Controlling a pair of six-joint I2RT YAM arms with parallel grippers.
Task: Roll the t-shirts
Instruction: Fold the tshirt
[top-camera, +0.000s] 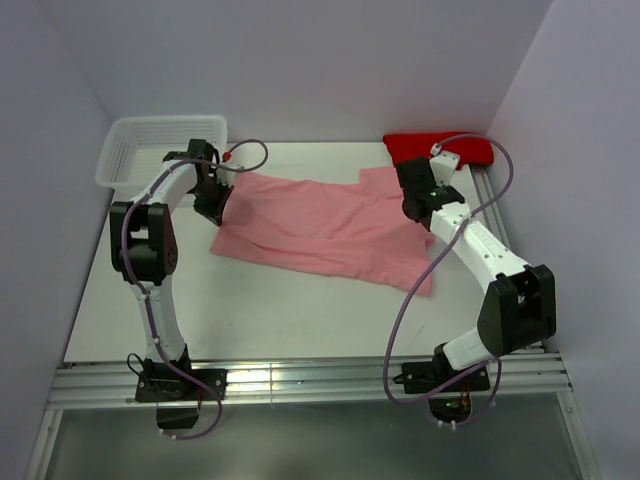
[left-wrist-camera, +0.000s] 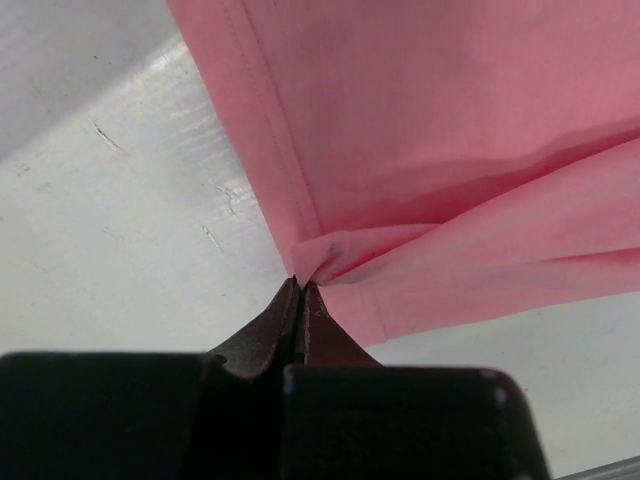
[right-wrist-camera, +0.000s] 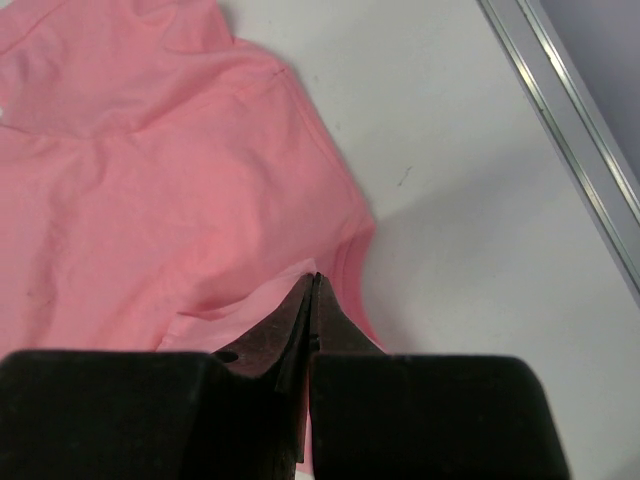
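Bench, white and matte, fills a booth of plain pale walls. From above, a metal rail runs along its near edge, where both arms are bolted. The pink shirt lies spread flat across the far half of the bench, its length running left to right. A white basket sits at the far left corner and a red cloth at the far right corner. The left tool is at the shirt's left end, the right tool at its right end.

From the left wrist, the dark fingers are pressed together on a small pucker of the shirt's hemmed edge. Scuffed white bench lies to the left of it.

From the right wrist, the fingers are clamped tight on the shirt's edge, with a small fold gathered at their tips. To the right is white bench with faint marks, then a metal strip along the bench's right edge.
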